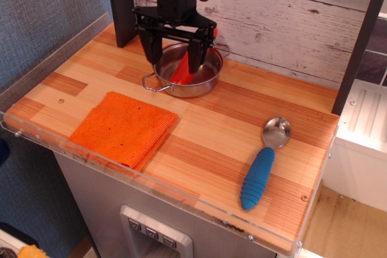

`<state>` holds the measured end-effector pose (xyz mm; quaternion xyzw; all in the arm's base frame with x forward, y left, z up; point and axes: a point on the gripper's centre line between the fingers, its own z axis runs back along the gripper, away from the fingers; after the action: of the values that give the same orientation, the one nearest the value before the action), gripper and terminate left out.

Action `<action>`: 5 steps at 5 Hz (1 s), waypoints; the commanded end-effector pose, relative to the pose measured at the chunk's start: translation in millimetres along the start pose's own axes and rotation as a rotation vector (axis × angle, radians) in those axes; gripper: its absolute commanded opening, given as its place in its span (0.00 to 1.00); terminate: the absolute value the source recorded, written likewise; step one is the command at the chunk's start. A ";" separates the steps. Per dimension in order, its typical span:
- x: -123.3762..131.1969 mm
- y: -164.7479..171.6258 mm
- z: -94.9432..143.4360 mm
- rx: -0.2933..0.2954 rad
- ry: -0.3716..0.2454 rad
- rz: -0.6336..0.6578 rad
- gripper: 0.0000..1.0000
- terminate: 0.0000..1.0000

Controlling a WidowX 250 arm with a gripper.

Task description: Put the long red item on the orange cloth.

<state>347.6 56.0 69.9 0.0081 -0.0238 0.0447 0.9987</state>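
Hovering gripper with fingers apart above steel pan, long red item leaning inside pan, orange cloth lying apart at front left

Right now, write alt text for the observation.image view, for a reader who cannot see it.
A black robot hand with open fingers hangs over a round steel pan holding a glossy long red item at the back of a wooden tabletop. A square orange cloth lies front left; a blue-handled metal spoon lies front right.
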 end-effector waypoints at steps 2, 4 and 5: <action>39.3 4.9 -16.0 0.065 -0.022 -0.020 1.00 0.00; 41.9 -3.6 -32.7 0.076 -0.007 -0.039 1.00 0.00; 40.0 -4.1 -35.0 0.078 -0.006 -0.042 0.00 0.00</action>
<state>385.8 56.1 22.3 0.0444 -0.0060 0.0286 0.9986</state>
